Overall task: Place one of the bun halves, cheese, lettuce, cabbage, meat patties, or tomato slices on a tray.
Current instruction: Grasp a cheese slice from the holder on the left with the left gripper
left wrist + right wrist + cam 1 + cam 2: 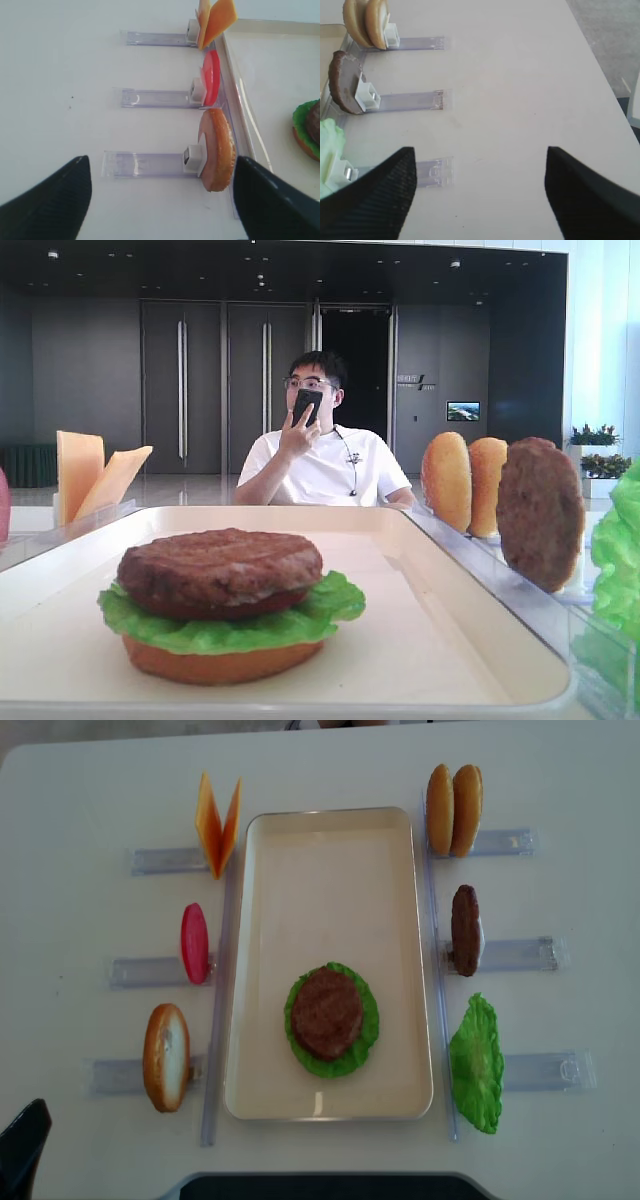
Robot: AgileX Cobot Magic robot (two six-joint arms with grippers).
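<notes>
Looks like an office-building lobby set up for demos: tall dark doors (pixel 182 388), wall screen (pixel 462 411), planters (pixel 594 436), seated man (pixel 322 445), white table (pixel 80 800) with clear racks (pixel 520 955).

My count: one tray (pixel 330 830); four buns (pixel 453 796), one under the stack; two patties (pixel 465 929); two lettuce leaves (pixel 476 1065); two cheese slices (pixel 218 825); two tomatoes (pixel 194 942); six racks (pixel 520 954).
</notes>
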